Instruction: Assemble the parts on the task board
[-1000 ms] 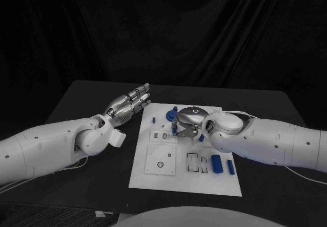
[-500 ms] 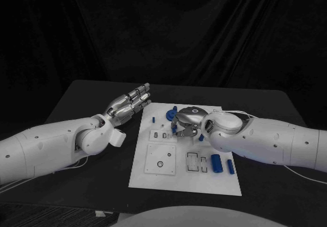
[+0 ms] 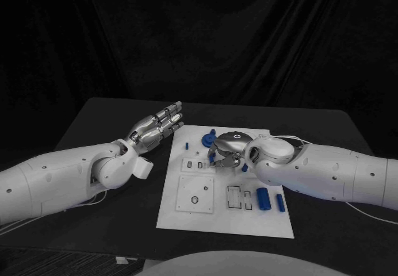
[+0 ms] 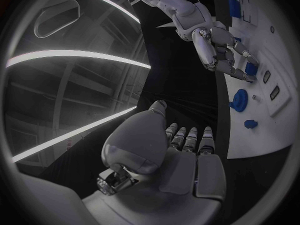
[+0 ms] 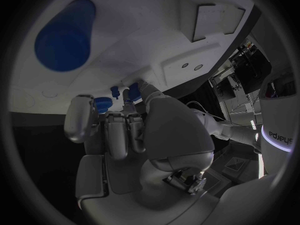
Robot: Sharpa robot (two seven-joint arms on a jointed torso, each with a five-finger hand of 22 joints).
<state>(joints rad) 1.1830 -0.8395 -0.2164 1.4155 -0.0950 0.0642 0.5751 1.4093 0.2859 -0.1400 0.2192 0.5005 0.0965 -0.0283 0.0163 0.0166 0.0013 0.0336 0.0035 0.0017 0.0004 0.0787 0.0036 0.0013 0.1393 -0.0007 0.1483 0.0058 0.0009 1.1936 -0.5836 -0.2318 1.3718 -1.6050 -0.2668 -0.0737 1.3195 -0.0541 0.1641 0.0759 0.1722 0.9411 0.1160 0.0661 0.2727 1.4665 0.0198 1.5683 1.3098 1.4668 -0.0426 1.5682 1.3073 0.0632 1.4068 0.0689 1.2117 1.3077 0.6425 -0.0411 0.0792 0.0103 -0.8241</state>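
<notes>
Nothing is shifting noticeably between frames: right hand [image 3: 225, 150] is curling its fingers over small blue parts [image 3: 210, 138] at frame centre, grip unclear, on the task board [image 3: 199, 215]; left hand [image 3: 157, 126] is hovering wide, upper left.

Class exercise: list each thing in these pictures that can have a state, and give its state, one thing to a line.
left hand: empty, fingers straight, beside the board's left edge.
right hand: fingers curled down over the board; what they hold cannot be told.
task board: flat on the table.
two blue cylinders: lying flat on the board, untouched.
blue knob: on the board, untouched.
</notes>
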